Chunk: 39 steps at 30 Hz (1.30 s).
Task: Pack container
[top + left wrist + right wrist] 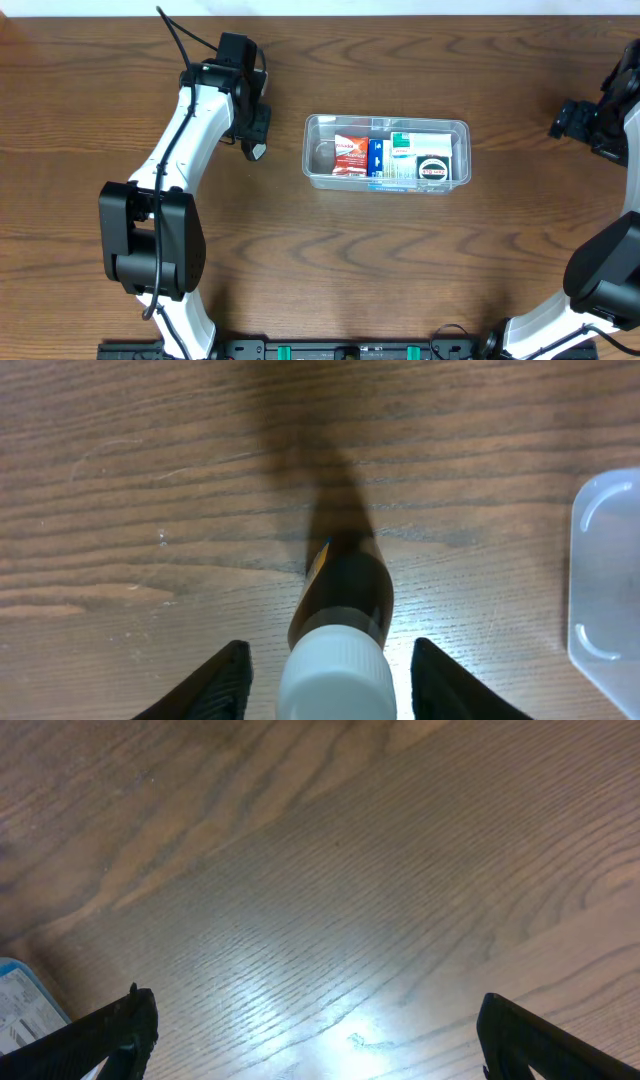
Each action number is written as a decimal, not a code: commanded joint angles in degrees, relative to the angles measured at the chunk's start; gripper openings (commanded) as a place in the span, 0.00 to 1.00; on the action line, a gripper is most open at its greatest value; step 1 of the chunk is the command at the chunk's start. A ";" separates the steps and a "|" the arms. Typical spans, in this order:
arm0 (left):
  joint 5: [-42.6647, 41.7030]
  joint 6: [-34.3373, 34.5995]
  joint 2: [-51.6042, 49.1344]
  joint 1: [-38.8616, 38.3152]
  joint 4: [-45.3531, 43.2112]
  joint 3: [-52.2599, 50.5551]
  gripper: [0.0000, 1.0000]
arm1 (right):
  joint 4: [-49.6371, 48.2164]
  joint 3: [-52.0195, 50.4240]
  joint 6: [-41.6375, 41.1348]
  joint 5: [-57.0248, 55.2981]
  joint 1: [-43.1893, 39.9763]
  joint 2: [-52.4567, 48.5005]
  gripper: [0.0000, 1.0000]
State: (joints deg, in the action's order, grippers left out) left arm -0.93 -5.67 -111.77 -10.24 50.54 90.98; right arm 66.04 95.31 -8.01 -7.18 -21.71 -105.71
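A dark brown wood-grain tabletop [400, 260] fills the overhead view, its grain running lengthwise. A pale strip [420, 6] borders the far edge, and a black rail with green clips [350, 351] lines the near edge.

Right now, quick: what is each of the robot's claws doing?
Left gripper: open, straddling the dark brown bottle with a white cap, gaps on both sides, not gripping.
Right gripper: open wide, holding nothing.

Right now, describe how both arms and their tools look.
The left arm has white links with black joints and a black cable along it. The right arm shows the same white and black. The left tool and right tool have black tapered fingers.
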 commanded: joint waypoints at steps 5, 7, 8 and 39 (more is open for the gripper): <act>0.46 -0.31 -0.46 0.31 0.22 -0.90 0.47 | 0.00 0.98 0.83 -0.28 -0.50 0.07 0.99; 0.46 -0.31 -0.46 0.31 0.22 -0.90 0.47 | 0.00 0.98 0.83 -0.28 -0.50 0.07 0.99; 0.46 -0.28 -0.46 0.31 0.24 -0.90 0.48 | 0.00 0.98 0.83 -0.31 -0.50 0.07 0.99; 0.46 0.13 -1.66 0.31 0.39 -0.94 0.58 | 0.00 0.98 0.83 -0.28 -0.50 0.07 0.99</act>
State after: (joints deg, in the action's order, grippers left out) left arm -0.91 -5.85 -111.87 -10.22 50.59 90.94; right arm 66.04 95.31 -8.01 -7.18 -21.71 -105.71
